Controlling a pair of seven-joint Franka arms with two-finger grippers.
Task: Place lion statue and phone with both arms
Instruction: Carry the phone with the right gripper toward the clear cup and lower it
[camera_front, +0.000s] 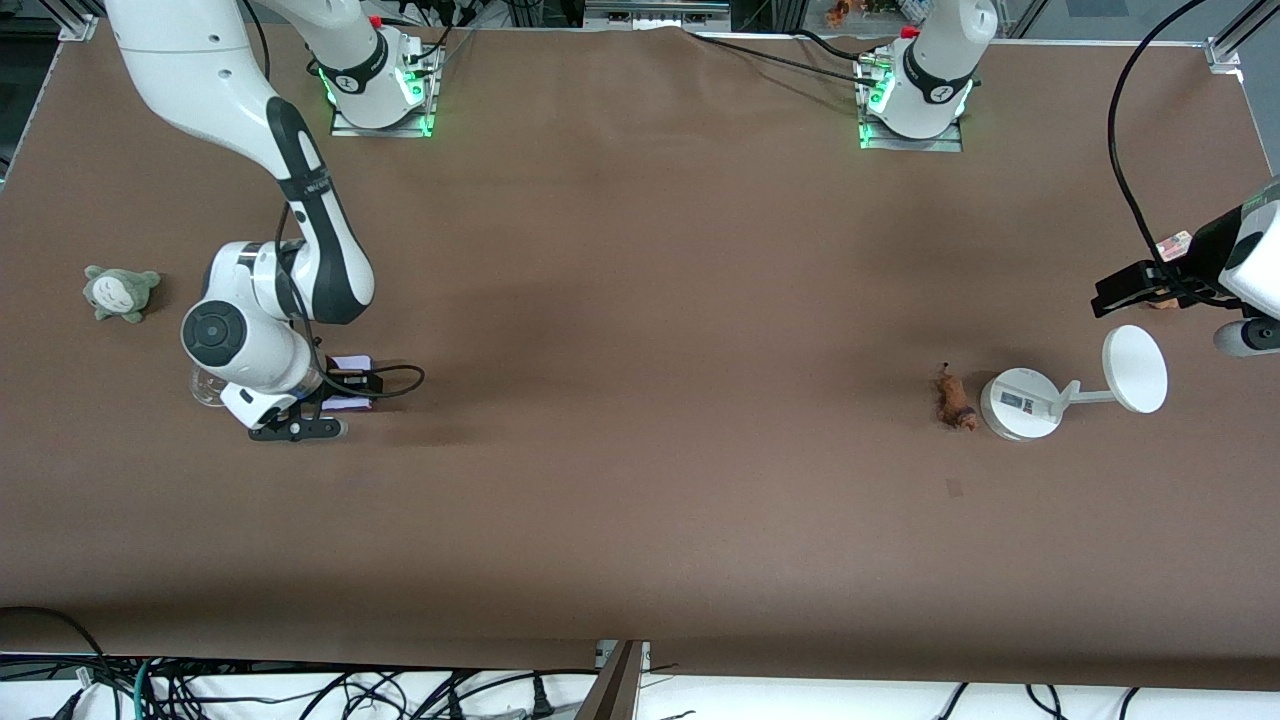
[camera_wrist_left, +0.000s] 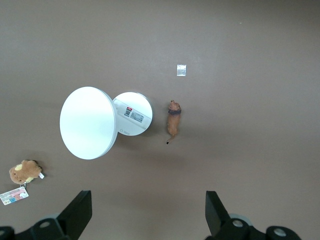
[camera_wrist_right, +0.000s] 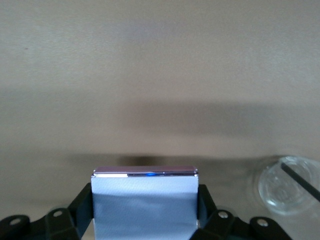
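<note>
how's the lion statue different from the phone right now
The lion statue lies free on the table beside the white stand; the phone is clamped in the right gripper. The lion is slim and orange-brown; the phone is a flat, pale rectangle. The open left gripper hangs over the lion.

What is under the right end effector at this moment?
The right end effector is shut on the phone, low over the brown table, beside a clear glass dish. The table directly beneath the phone is bare.
</note>
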